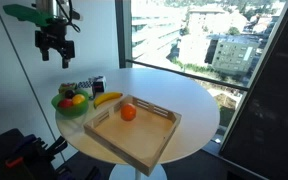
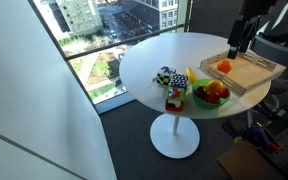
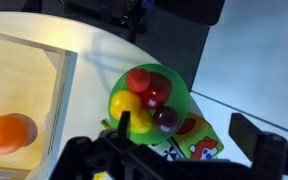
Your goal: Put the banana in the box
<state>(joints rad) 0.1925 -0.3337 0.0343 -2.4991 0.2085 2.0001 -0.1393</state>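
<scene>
The banana (image 1: 108, 98) lies flat on the white table (image 1: 199, 100), well below the hand (image 1: 56, 50) and off to one side of it. It sits in the gap between the green bowl (image 1: 60, 108) and the near wall of the wooden box (image 1: 142, 137). It is close to both, though whether it touches either is too fine to tell. That spot suits the job, since the box's low side is just past the banana and only a short lift and carry looks necessary. An orange (image 1: 128, 113) already lies inside the box near the corner on the banana's side, and the rest of the floor is bare wood.

The hand hangs high over the table with its fingers pointing straight down, released and gripping nothing. In the wrist view the two fingers (image 3: 92, 158) stand wide apart with the bowl of mixed fruit (image 3: 149, 95) and printed toy blocks showing between them, so the hand sits roughly above the bowl, not above the banana. A small printed toy cube (image 3: 199, 142) lies just beside the bowl. The banana cannot be picked out with certainty in that view.

By my reading, the reach has not yet begun. The hand must shift sideways toward the box, then descend with its fingers across the banana's narrow width. The bowl rim and the box wall crowd the banana on both sides, so a careless descent could knock either.
</scene>
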